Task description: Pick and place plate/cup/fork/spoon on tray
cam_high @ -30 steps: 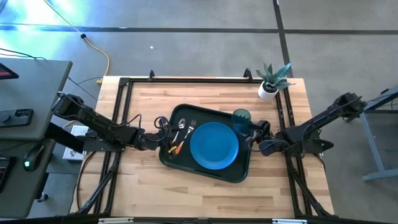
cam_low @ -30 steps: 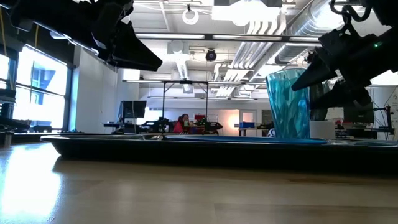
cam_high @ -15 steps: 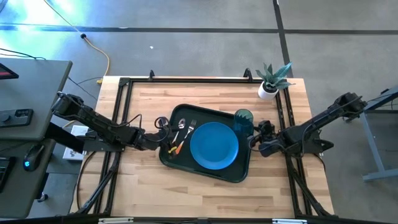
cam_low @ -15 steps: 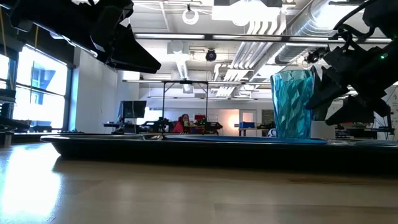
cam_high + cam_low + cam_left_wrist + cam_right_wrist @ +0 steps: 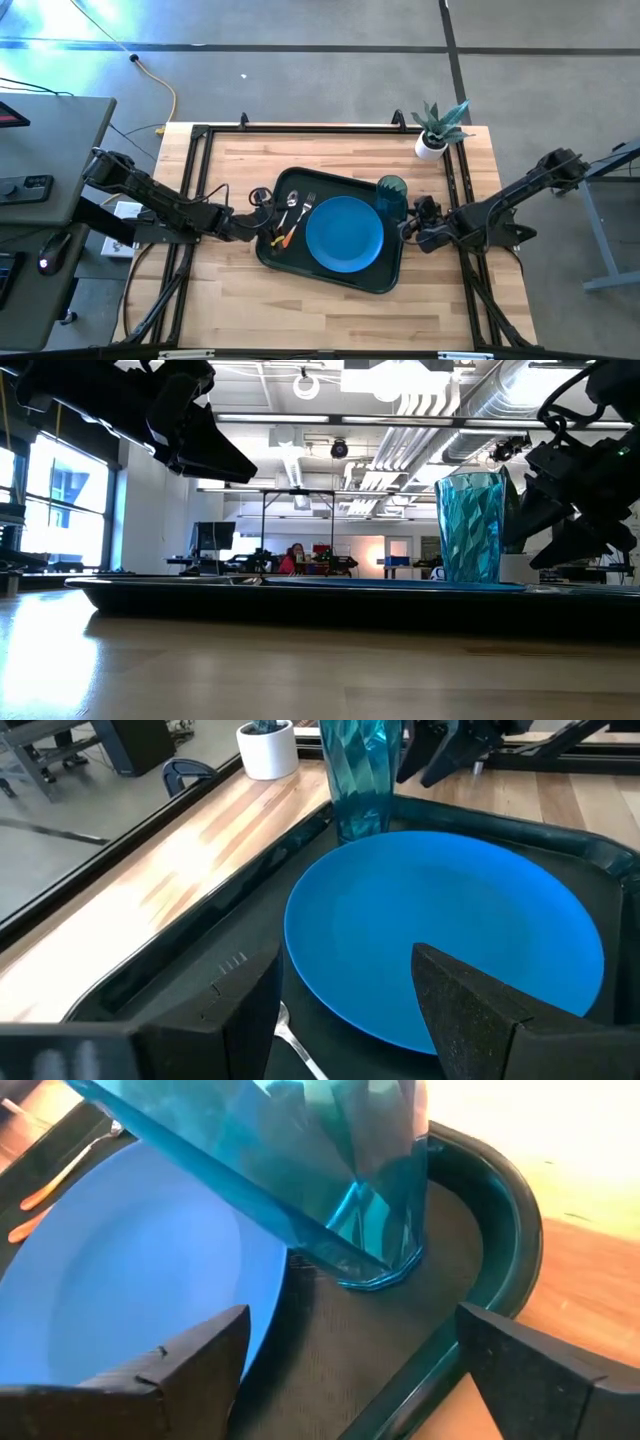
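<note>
All four items look placed: the plate (image 5: 344,233) lies mid-tray (image 5: 330,277), the fork (image 5: 305,203) and spoon (image 5: 291,202) toward 9 o'clock, the cup (image 5: 391,193) upright at 2 o'clock. The right tool (image 5: 410,228), fingers apart, sits just beside the cup; the left tool (image 5: 262,215), also apart, hovers at the tray's 9 o'clock edge.

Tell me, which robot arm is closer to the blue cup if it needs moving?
The right one, probably. The right gripper sits open just beside the cup at the tray corner; the left gripper is across the plate, by the fork.
</note>
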Action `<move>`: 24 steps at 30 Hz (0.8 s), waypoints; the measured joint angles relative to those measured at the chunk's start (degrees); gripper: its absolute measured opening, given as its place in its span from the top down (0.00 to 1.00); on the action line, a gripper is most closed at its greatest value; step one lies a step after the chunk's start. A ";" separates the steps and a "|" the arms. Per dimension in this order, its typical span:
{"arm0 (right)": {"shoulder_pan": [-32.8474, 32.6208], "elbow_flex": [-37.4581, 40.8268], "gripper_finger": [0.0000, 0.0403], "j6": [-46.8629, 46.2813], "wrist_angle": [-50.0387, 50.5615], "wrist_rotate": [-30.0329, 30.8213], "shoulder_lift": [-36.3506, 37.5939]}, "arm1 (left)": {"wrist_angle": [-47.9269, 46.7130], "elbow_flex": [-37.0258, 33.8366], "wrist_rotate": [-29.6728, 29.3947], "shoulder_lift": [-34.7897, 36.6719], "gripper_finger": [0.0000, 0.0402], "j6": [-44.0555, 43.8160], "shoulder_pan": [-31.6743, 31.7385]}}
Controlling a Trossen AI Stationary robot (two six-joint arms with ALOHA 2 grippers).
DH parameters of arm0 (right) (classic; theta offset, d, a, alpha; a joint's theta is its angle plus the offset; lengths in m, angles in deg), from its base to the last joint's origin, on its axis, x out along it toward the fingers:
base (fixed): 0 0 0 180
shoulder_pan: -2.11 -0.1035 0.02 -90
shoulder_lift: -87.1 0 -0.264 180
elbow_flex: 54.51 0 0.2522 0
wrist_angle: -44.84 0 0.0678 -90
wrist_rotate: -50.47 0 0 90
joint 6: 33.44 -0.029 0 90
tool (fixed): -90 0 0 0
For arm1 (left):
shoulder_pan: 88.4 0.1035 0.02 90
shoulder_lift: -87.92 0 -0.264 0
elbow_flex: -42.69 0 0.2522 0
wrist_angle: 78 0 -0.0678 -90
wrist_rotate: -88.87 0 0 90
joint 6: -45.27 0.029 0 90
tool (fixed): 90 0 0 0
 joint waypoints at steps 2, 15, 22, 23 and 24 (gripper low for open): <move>-0.34 0.00 0.18 -0.08 -0.05 0.05 -0.40 | -0.04 0.00 0.00 0.01 0.47 -0.40 0.00; -5.36 0.00 0.51 -10.00 -1.34 7.91 -10.11 | -0.33 0.00 0.00 0.00 0.47 -1.45 0.00; -7.16 0.00 0.74 -11.35 -0.59 13.59 -10.66 | -0.36 -0.02 0.00 0.00 0.47 -1.65 0.00; -7.33 0.00 0.77 -11.76 0.03 15.00 -10.66 | -0.09 -0.23 0.00 0.00 0.47 -1.94 0.00; -7.38 0.00 0.81 -11.79 0.33 15.82 -10.66 | -0.12 -0.47 -0.01 0.00 0.47 -2.02 0.00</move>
